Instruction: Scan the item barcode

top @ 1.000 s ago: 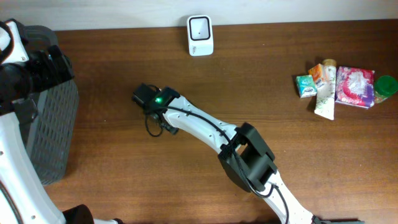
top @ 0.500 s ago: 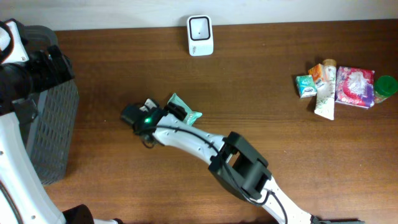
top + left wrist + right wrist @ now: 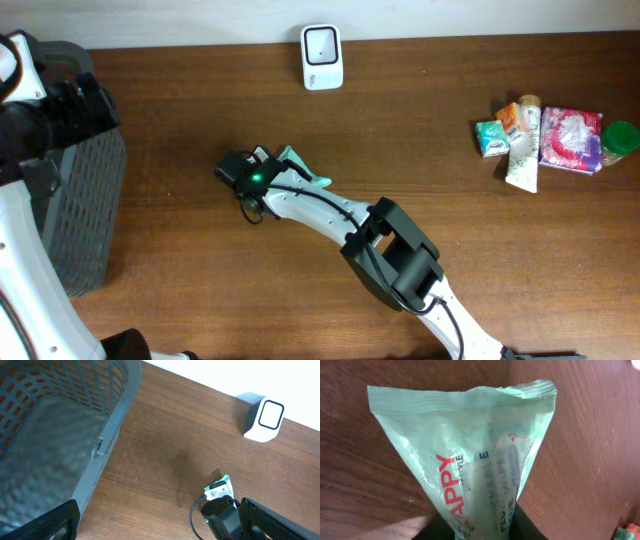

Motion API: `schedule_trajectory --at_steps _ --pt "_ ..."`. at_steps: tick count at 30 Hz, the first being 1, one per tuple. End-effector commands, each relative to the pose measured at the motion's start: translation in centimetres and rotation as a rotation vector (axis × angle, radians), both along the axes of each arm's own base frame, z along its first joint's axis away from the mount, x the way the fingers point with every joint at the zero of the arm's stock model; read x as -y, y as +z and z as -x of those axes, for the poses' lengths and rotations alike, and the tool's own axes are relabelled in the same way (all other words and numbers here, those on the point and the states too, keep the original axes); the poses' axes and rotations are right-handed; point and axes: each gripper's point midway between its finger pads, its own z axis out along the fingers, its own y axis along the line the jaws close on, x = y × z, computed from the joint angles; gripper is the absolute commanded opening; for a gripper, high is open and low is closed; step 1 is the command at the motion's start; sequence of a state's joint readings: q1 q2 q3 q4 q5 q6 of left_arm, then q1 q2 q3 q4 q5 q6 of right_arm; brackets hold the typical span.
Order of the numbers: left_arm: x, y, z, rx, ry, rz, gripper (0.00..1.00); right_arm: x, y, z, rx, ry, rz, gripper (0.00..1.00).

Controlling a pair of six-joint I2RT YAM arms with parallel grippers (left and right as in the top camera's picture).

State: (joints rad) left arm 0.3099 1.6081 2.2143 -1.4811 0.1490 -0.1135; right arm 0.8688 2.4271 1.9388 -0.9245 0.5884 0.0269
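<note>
Wooden table; my right gripper clamps the green packet by one end, presumably keeping its faces clear for the scanner; left gripper gapes empty.

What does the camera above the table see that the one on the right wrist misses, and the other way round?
Only overhead: the grey basket and the right arm itself. Only right wrist: the red lettering on the green packet, close up. Both: that packet, pinched in the right pincer, and the brown table.
</note>
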Motion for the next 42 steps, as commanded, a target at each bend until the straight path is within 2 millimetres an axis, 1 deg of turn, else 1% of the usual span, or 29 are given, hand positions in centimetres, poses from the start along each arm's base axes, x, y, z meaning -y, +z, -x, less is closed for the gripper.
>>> schedule_trajectory --at_steps 1,3,4,6,7,9,10,11,12,13,14,15,16,17,18,19,20,22,24,25,27,28,29,32,33,35,37,40,42 --pt "0.1 0.7 0.3 0.02 0.003 -0.004 0.99 -2.9 1.1 2.2 -0.256 0.006 -0.211 0.09" --pt "0.1 0.7 0.4 0.02 0.003 -0.004 0.99 -4.0 5.0 2.9 -0.442 -0.01 -0.414 0.04" --pt "0.1 0.7 0.3 0.02 0.003 -0.004 0.99 -4.0 6.6 3.7 -0.604 -0.007 -0.565 0.04" --pt "0.1 0.7 0.4 0.02 0.003 -0.004 0.99 -2.8 7.7 4.2 -0.823 -0.021 -0.783 0.04" --pt "0.1 0.7 0.3 0.02 0.003 -0.004 0.99 -2.0 8.1 3.9 -0.885 -0.029 -0.87 0.04" --pt "0.1 0.7 0.3 0.02 0.003 -0.004 0.99 1.6 7.5 2.7 -1.027 -0.146 -1.099 0.04" --pt "0.1 0.7 0.3 0.02 0.003 -0.004 0.99 2.6 7.1 2.4 -1.048 -0.18 -1.143 0.05" --pt "0.1 0.7 0.4 0.02 0.003 -0.004 0.99 4.8 5.7 1.9 -1.049 -0.249 -1.157 0.11" --pt "0.1 0.7 0.4 0.02 0.003 -0.004 0.99 6.0 5.1 1.6 -1.05 -0.289 -1.162 0.12" --pt "0.1 0.7 0.3 0.02 0.003 -0.004 0.99 8.2 4.3 1.2 -1.049 -0.356 -1.176 0.12" --pt "0.1 0.7 0.4 0.02 0.003 -0.004 0.99 9.9 3.6 0.6 -1.026 -0.395 -1.164 0.18" --pt "0.1 0.7 0.3 0.02 0.003 -0.004 0.99 12.2 2.6 -0.1 -0.984 -0.461 -1.107 0.4" --pt "0.1 0.7 0.3 0.02 0.003 -0.004 0.99 15.1 2.0 -1.2 -0.921 -0.539 -1.032 0.54" --pt "0.1 0.7 0.3 0.02 0.003 -0.004 0.99 17.3 2.3 -2.1 -0.871 -0.569 -0.974 0.61" --pt "0.1 0.7 0.3 0.02 0.003 -0.004 0.99 19.4 3.0 -3.0 -0.812 -0.615 -0.903 0.67" --pt "0.1 0.7 0.4 0.02 0.003 -0.004 0.99 21.1 4.7 -4.0 -0.749 -0.622 -0.846 0.72" --pt "0.1 0.7 0.3 0.02 0.003 -0.004 0.99 21.9 6.6 -4.7 -0.705 -0.618 -0.821 0.72" --pt "0.1 0.7 0.4 0.02 0.003 -0.004 0.99 22.1 10.4 -5.3 -0.624 -0.582 -0.761 0.72" --pt "0.1 0.7 0.3 0.02 0.003 -0.004 0.99 20.1 12.9 -5.2 -0.58 -0.505 -0.73 0.72" --pt "0.1 0.7 0.3 0.02 0.003 -0.004 0.99 18.9 13.1 -5.0 -0.572 -0.473 -0.71 0.75" --pt "0.1 0.7 0.3 0.02 0.003 -0.004 0.99 19.1 12.4 -4.9 -0.525 -0.457 -0.577 0.89" --pt "0.1 0.7 0.3 0.02 0.003 -0.004 0.99 19.3 12.4 -5.1 -0.517 -0.459 -0.578 0.95" --pt "0.1 0.7 0.3 0.02 0.003 -0.004 0.99 20.2 12.4 -5.4 -0.51 -0.478 -0.584 0.99" --pt "0.1 0.7 0.3 0.02 0.003 -0.004 0.99 23.0 12.2 -6.1 -0.495 -0.534 -0.603 0.99" --pt "0.1 0.7 0.3 0.02 0.003 -0.004 0.99 23.3 11.9 -6.1 -0.518 -0.535 -0.643 0.99" --pt "0.1 0.7 0.3 0.02 0.003 -0.004 0.99 21.6 11.0 -5.1 -0.637 -0.414 -0.756 0.99" --pt "0.1 0.7 0.4 0.02 0.003 -0.004 0.99 21.4 8.8 -4.3 -0.695 -0.415 -0.757 0.99" --pt "0.1 0.7 0.3 0.02 0.003 -0.004 0.99 21.9 4.5 -2.8 -0.772 -0.462 -0.748 1.0" --pt "0.1 0.7 0.3 0.02 0.003 -0.004 0.99 21.9 3.6 -2.6 -0.797 -0.478 -0.8 0.96"
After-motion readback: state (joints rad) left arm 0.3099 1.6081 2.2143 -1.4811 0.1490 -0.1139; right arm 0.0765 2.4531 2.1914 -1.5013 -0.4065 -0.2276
